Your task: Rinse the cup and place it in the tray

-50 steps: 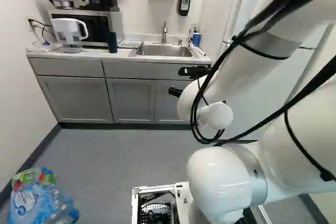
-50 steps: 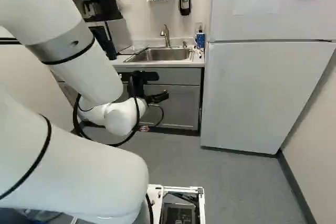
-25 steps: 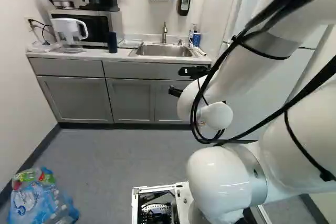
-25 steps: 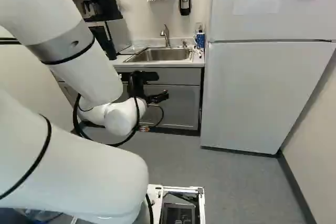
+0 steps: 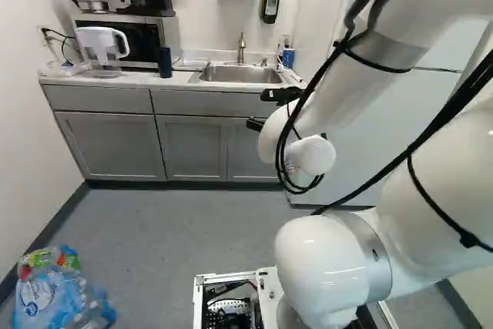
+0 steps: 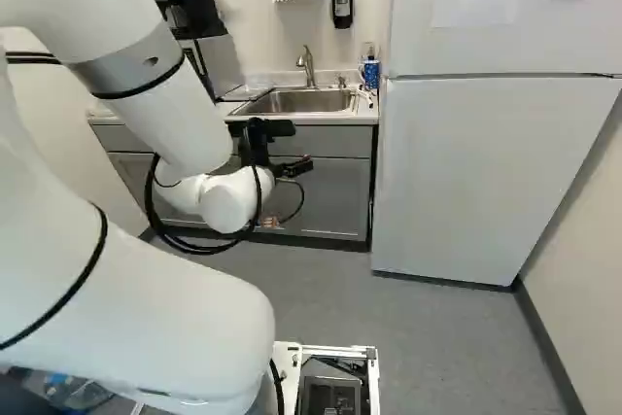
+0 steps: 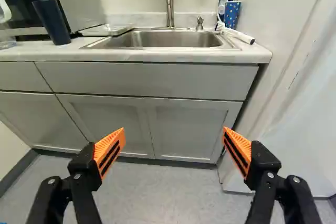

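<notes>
My gripper (image 6: 294, 168) hangs before the sink cabinet, lower than the countertop. Seen from the wrist, the gripper (image 7: 174, 132) stands wide open, nothing between its orange pads. Ahead of it, a dark blue cup (image 7: 51, 22) stands on the counter by the microwave; the same cup (image 5: 165, 62) shows in the left base view. Between cup and sink lies a flat, light tray (image 7: 106, 30). The steel sink (image 7: 167, 39) has an upright faucet (image 7: 169, 3) behind it. The cup's inside cannot be seen.
Right of the sink stand a blue patterned holder (image 7: 231, 14) and a white brush (image 7: 240, 35). A white pitcher (image 5: 102, 48) is on the counter's left part. The refrigerator (image 6: 486, 172) rises beside the cabinet. Wrapped bottles (image 5: 58, 294) lie on the floor.
My arm has lifted the gripper slightly in both base views, and the forearm has shifted a little. The fingers look equally wide, as far as they show. The base has not moved.
</notes>
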Controlling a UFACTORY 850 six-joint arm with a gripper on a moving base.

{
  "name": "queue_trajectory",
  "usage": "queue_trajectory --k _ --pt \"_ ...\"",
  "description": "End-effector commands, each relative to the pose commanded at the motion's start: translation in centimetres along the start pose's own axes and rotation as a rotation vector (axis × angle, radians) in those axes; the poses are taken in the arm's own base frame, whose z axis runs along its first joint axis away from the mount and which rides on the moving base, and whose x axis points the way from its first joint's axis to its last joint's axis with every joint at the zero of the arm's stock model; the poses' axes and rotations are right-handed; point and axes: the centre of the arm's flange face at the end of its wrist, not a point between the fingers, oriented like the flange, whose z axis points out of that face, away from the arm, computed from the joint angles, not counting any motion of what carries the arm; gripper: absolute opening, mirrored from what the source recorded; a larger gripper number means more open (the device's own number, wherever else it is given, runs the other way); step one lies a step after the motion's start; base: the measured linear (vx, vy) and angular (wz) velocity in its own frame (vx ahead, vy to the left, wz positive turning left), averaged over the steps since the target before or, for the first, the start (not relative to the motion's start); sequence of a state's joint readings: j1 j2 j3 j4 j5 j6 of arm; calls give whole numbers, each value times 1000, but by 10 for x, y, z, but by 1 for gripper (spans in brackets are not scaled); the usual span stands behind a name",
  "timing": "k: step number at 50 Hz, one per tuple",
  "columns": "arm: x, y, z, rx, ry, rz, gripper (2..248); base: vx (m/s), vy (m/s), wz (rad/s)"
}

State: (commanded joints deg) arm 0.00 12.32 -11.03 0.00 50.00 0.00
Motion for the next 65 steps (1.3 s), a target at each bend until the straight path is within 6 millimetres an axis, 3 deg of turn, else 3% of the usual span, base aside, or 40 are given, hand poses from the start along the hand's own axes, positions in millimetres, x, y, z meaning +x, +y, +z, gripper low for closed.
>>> queue_trajectory --k 65 --pt "92 0 65 0 151 0 247 0 0 0"
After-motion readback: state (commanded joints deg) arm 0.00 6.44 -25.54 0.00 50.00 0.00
